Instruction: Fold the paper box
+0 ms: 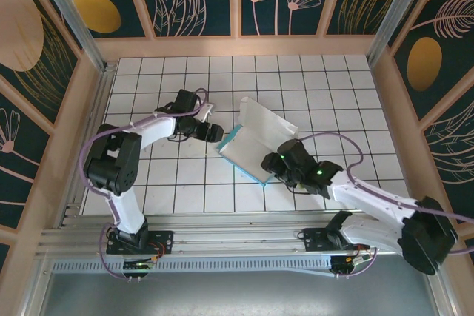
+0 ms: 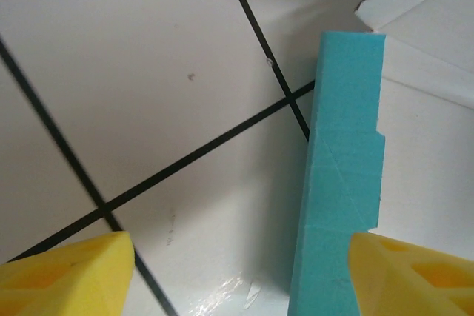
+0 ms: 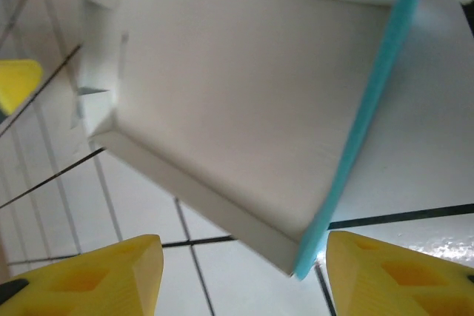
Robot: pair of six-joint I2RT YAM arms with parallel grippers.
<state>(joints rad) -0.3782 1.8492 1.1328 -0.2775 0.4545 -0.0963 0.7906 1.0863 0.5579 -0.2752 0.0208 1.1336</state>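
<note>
Fingers (image 2: 67,275) of the left gripper (image 2: 241,257) stand spread, with the turquoise side wall of the box (image 2: 344,146) between them, close to the right finger. The right gripper (image 3: 243,242) is spread too, straddling a box corner without pinching it. The box lies mid-table (image 1: 333,86) between both grippers, white face up.

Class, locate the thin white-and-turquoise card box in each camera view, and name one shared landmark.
Top external: thin white-and-turquoise card box at the centre.
Left wrist: its turquoise wall, right of centre.
Right wrist: its white inside, upper middle.
Shared landmark: white tiled table with black grid lines.
</note>
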